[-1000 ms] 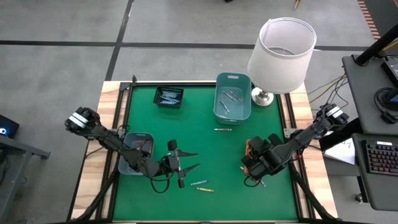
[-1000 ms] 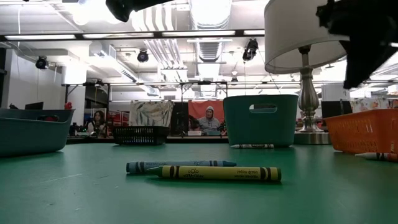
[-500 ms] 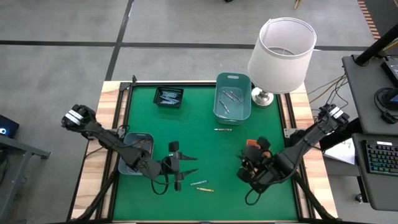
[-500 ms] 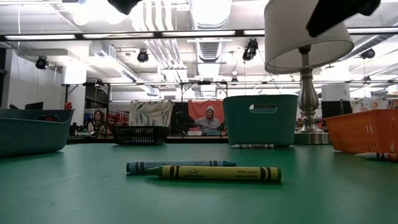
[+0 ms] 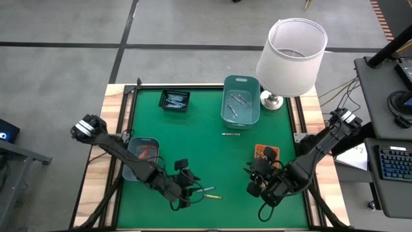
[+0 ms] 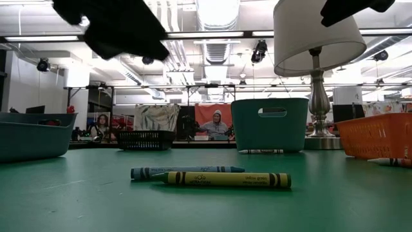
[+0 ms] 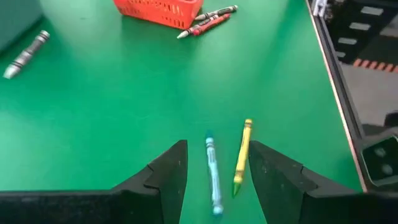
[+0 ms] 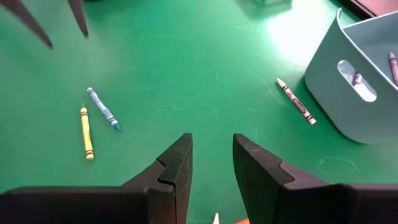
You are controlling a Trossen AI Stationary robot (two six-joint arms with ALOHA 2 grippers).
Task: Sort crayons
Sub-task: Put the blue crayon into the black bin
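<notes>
A blue crayon (image 7: 212,174) and a yellow crayon (image 7: 241,155) lie side by side on the green table near its front edge, also seen as the blue crayon (image 6: 187,171) and the yellow crayon (image 6: 225,180) in the low view. My left gripper (image 5: 191,182) hovers open just left of them, slanting down, its fingers (image 7: 168,177) standing either side of the pair without touching. My right gripper (image 5: 253,182) hangs open above the table, right of the crayons and in front of the orange tray (image 5: 266,153); nothing is between its fingers (image 8: 177,165).
A dark crayon (image 5: 230,134) lies mid-table in front of the teal bin (image 5: 241,100). A black basket (image 5: 174,100) stands at the far left, a teal tray (image 5: 141,154) at the left edge, a lamp (image 5: 290,55) at the far right. Three crayons (image 7: 208,18) lie by the orange tray.
My left gripper has gone toward the near edge and down toward the blue and yellow crayons, turning and tipping so that its fingers face them. My right gripper has risen and drawn back from the orange tray toward the near edge, uncovering the tray.
</notes>
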